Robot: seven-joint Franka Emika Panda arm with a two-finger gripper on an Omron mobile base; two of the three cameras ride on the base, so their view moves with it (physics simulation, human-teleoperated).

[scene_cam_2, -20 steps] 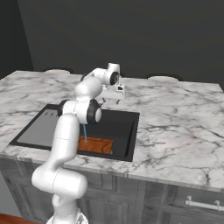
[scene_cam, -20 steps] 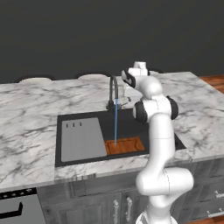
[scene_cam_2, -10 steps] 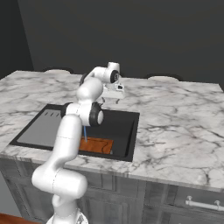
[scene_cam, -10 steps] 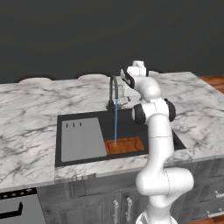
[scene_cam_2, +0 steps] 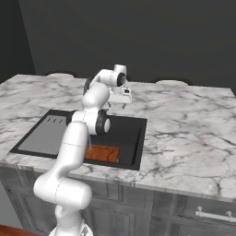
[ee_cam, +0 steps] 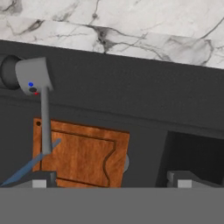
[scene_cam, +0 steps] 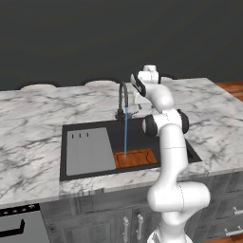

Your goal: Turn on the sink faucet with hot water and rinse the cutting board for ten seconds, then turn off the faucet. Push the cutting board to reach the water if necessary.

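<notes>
Change since earlier: almost nothing has shifted; the arm holds much the same raised pose by the faucet, and the board and stream lie as they did.
Gripper: the white two-finger gripper (scene_cam: pixel 134 100) hangs above the back rim of the basin, just right of the faucet's base, jaws wide apart with nothing between them; in the hand view its dark fingertips (ee_cam: pixel 43 180) stand well apart.
Faucet: the slim dark metal gooseneck sink faucet (scene_cam: pixel 123 97) arches forward over the basin, so its spout ends above the board's side.
Lever: the small silvery side lever (ee_cam: pixel 31 78), with its blue and red dots, sits close before the hand, probably why the hand waits here: it is near for shutting off.
Water: a thin straight light-blue stream of water (scene_cam: pixel 126 135) drops from the spout.
Cutting board: the small flat orange-brown wooden cutting board (scene_cam: pixel 136 158) lies flat on the basin floor at the front, right of centre; the stream appears to land on its left part, so no push seems needed.
Sink: the wide black rectangular sink (scene_cam: pixel 153 140) is recessed in the white marble countertop (scene_cam: pixel 33 133).
Grey slab: a larger grey slab with three slots (scene_cam: pixel 89 150) lies just left of the board, away from the stream.
Step in hand: likely the rinse itself, waiting out the count.
</notes>
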